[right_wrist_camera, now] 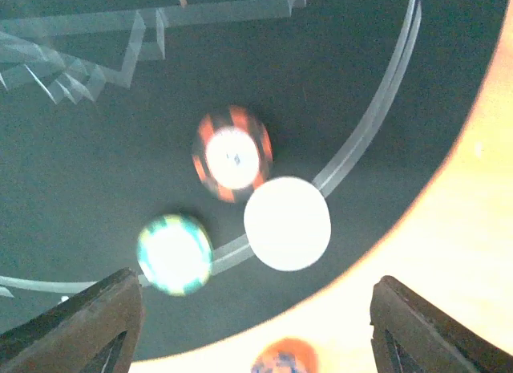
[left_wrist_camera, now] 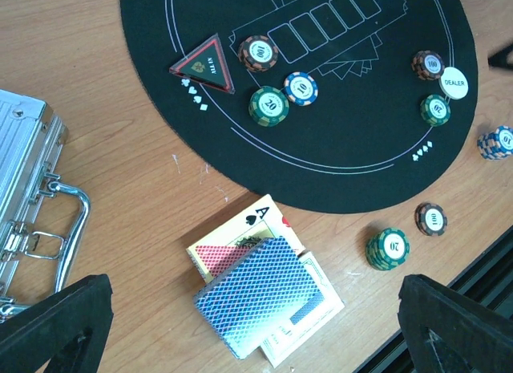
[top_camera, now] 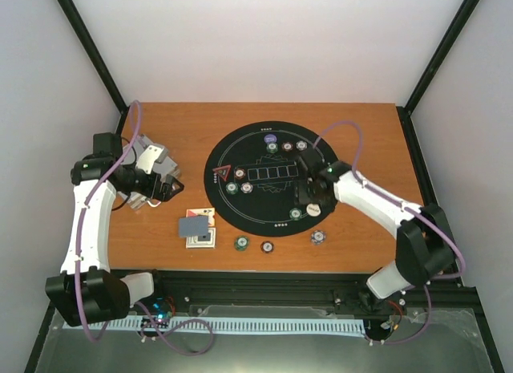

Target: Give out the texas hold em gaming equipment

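Blue-latticed card deck (left_wrist_camera: 260,297), black mat (left_wrist_camera: 353,160), white dealer button (left_wrist_camera: 454,83).

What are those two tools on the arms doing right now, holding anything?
Left tool: open, holding nothing.
Right tool: open, holding nothing.

Through my left wrist camera I read "DEALER" on the white disc (left_wrist_camera: 454,83) at upper right. "20" stands on the green chip (left_wrist_camera: 268,105) at upper centre and on a second green chip (left_wrist_camera: 388,249) at lower right; "100" on the brown chip (left_wrist_camera: 430,64) beside the disc. The red-edged triangle (left_wrist_camera: 203,66) reads "ALL IN"; the face-up card (left_wrist_camera: 260,216) shows "A" beside a spade.
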Robot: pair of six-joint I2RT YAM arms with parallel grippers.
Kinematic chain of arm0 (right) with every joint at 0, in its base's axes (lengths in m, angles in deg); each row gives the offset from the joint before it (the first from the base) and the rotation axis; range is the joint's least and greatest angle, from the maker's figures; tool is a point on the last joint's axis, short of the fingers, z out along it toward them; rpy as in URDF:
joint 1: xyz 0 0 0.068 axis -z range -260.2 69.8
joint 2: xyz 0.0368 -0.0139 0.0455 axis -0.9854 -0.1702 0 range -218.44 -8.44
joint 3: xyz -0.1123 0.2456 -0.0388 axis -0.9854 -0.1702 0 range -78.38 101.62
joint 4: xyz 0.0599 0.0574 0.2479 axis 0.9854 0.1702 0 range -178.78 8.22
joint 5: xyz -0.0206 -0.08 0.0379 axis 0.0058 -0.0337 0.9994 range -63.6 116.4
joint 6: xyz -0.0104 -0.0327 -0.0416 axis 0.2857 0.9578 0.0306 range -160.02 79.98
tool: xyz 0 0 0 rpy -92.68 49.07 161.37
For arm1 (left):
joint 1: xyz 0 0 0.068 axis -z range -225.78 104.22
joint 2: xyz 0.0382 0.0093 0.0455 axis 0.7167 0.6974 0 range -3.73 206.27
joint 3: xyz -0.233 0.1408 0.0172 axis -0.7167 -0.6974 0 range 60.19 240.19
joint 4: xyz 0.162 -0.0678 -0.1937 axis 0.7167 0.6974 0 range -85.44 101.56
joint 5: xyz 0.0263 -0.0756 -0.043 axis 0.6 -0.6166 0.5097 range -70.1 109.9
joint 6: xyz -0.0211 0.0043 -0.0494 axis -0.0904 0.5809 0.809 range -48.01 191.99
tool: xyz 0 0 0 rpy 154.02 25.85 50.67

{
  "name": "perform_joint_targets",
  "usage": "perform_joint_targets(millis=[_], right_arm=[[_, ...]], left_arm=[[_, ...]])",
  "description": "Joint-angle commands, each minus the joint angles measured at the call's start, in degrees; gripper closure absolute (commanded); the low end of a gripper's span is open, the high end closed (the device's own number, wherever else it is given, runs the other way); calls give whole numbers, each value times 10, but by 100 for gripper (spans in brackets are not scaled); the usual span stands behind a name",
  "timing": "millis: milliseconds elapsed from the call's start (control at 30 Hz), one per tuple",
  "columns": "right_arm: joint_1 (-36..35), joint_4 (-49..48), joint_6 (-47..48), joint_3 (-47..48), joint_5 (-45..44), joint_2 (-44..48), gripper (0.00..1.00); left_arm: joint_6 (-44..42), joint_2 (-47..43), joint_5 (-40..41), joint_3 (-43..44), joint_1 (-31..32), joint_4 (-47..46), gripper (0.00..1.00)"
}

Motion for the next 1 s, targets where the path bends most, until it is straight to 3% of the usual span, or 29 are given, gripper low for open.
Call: perform_joint_targets(millis=[0, 133, 333, 800, 967], right_arm=[[-42, -3, -92, -121, -32, 88, 22], [-66, -8, -135, -194, -16, 150, 20], [-73, -54, -144, -262, 38, 169, 20], [-73, -97, -130, -272, 35, 97, 29], [-74, -99, -132, -284, 33, 99, 37]], left_arm=[[0, -19, -17, 2, -4, 0, 0], [1, -23, -19, 0, -4, 0, 0], [1, -24, -18, 0, -4, 2, 0], [-2, -25, -12, 4, -4, 6, 0], [-2, -25, -12, 7, -4, 6, 0]])
